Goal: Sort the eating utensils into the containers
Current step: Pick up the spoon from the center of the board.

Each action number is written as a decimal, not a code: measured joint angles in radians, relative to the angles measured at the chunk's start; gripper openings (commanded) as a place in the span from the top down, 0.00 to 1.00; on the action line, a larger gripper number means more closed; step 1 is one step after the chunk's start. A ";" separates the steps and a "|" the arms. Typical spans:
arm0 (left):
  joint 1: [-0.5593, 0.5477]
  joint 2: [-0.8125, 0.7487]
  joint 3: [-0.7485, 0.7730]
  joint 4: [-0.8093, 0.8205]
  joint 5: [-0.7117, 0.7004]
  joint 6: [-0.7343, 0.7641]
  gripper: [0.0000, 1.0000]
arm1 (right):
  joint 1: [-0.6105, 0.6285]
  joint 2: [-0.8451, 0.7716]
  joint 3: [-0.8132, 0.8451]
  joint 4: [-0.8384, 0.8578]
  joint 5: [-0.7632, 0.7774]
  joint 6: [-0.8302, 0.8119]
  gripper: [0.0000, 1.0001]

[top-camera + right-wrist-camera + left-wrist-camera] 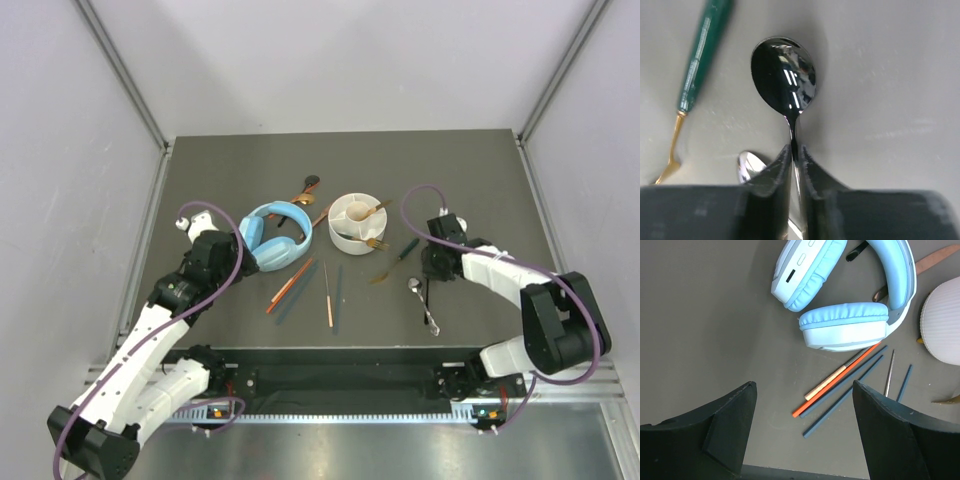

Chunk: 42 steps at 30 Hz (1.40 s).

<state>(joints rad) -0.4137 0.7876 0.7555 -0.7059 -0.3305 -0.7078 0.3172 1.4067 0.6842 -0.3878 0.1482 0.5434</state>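
From the top view, my right gripper [429, 270] is low at the table. The white holder [349, 243] sits ahead of it and to its left, past the green-handled fork [408, 248]. My left gripper [213, 243] hangs beside the headphones [278, 235].

In the left wrist view that hand is spread wide and holds nothing. The orange chopstick [840, 375] and the teal chopsticks [842, 399] lie on the table just ahead of its fingers.

In the right wrist view the fingers are pinched together on the thin neck of the black spoon [783, 80], its bowl just ahead of the tips. A silver spoon [746, 167] lies right beside the left finger.

The pinch looks narrow, so I'd lift slowly and straight. I'd check that the silver spoon stays down and the long handle doesn't swing before carrying it forward-left to the holder.
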 measured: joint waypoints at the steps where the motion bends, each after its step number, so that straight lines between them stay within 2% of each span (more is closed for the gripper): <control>1: 0.000 0.000 0.000 0.000 0.000 0.000 0.18 | 0.000 0.004 0.002 0.013 -0.005 0.000 1.00; 15: 0.000 0.000 0.034 -0.005 -0.010 0.008 0.18 | -0.004 0.004 0.005 0.023 -0.026 0.012 1.00; 28: 0.000 0.000 0.035 -0.006 -0.018 0.012 0.18 | -0.004 -0.111 0.086 -0.183 0.077 0.010 1.00; 33: 0.000 0.000 0.035 -0.006 -0.018 0.012 0.18 | -0.004 -0.163 0.127 -0.196 0.114 -0.005 1.00; 42: 0.000 0.000 0.035 -0.005 -0.014 0.011 0.18 | -0.004 -0.150 0.127 -0.151 0.191 -0.040 1.00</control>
<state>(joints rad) -0.4137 0.7876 0.7910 -0.7113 -0.3447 -0.6968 0.3130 1.2564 0.8112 -0.5388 0.3389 0.5030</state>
